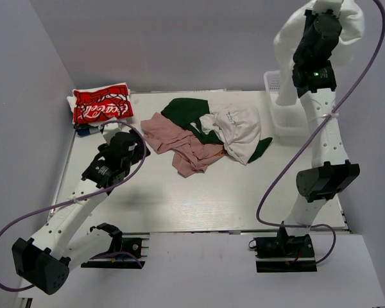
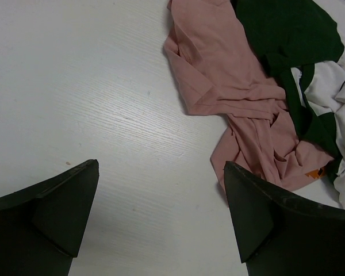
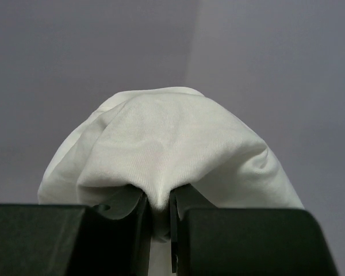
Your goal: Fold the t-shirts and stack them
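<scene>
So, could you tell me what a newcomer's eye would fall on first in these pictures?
The right gripper, raised high at the far right, pinches a white t-shirt that hangs in the air. A tangled heap of pink, green and white shirts lies mid-table, with a folded red shirt at the far left corner. The left gripper hovers open beside the heap.

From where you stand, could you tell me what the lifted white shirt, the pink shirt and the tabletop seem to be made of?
White shirt: soft matte knit cloth, probably cotton; it drapes and creases over the right end effector. Pink shirt: similar matte cloth, rumpled. Tabletop: white-painted or laminated board, faint grain lines.
</scene>
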`<move>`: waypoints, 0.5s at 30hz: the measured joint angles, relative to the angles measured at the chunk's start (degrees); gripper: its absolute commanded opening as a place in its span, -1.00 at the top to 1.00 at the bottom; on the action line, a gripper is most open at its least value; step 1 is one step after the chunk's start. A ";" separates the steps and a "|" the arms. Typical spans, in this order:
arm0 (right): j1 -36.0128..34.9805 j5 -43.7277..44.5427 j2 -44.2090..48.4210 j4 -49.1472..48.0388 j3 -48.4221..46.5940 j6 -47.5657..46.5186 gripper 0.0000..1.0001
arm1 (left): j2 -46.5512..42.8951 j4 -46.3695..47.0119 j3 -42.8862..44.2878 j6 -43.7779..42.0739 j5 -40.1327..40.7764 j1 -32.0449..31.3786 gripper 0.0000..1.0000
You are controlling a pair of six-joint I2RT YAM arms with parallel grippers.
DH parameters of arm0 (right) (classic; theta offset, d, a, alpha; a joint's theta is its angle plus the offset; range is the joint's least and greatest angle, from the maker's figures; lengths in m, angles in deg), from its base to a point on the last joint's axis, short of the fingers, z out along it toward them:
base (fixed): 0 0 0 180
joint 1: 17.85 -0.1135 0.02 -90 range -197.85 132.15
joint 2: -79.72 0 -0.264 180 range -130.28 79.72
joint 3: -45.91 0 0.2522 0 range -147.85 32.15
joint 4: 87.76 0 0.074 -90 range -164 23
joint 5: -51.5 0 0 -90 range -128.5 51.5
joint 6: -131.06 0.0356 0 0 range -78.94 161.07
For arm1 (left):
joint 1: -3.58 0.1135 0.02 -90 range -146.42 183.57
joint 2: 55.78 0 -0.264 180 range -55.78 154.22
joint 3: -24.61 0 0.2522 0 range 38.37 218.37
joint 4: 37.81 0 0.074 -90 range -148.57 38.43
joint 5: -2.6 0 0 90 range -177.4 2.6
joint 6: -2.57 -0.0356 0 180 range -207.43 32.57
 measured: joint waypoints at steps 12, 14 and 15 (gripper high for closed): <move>12.63 -0.24 -9.25 9.20 16.74 9.38 -0.81 | 3.30 -1.66 1.62 -1.51 -4.61 0.13 -1.00; 12.52 -5.01 -11.54 13.57 18.43 10.58 -0.81 | 4.46 -2.29 2.21 -1.84 -5.22 0.13 -1.00; 12.11 -8.35 -11.78 15.63 19.37 10.93 -0.81 | 4.87 -2.69 2.47 -1.99 -5.57 0.13 -1.00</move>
